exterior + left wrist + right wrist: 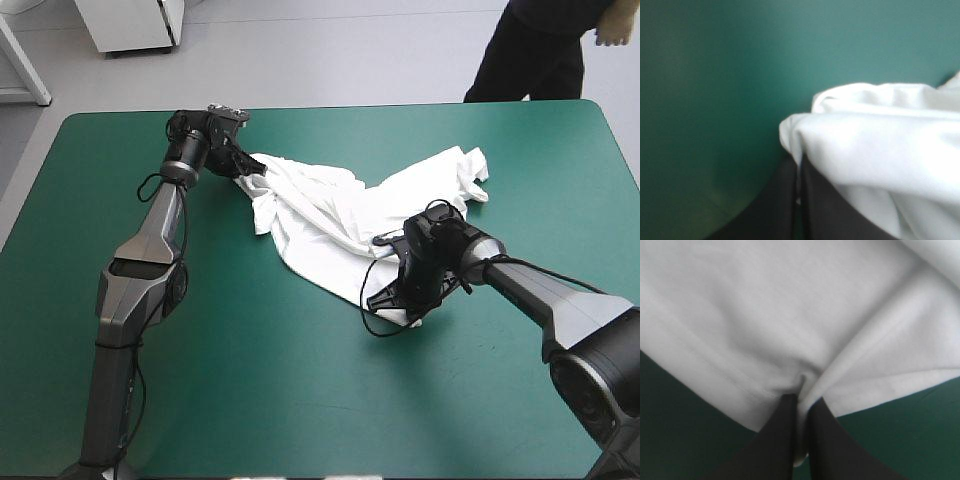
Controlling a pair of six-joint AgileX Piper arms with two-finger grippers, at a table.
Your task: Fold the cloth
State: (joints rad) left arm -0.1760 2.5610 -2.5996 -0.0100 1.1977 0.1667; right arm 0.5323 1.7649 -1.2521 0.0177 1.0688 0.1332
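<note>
The T-shirt point(320, 205) lies rumpled on the teal-green cover point(250, 380), from the centre toward the far side. The left gripper point(243, 165) pinches its far-left corner and the right gripper point(405, 300) its near hem. They should draw apart evenly and slowly, so the cloth spreads flat without slipping free.

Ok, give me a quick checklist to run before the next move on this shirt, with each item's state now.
1. Left gripper shut on the T-shirt at its far left end: ok.
2. Right gripper shut on its near edge: ok.
3. T-shirt spread flat: not ok, crumpled between the two grips.
4. T-shirt wholly on the teal-green cover, clear of its edges: ok.
5. Each grip holds a single layer: cannot tell.
</note>
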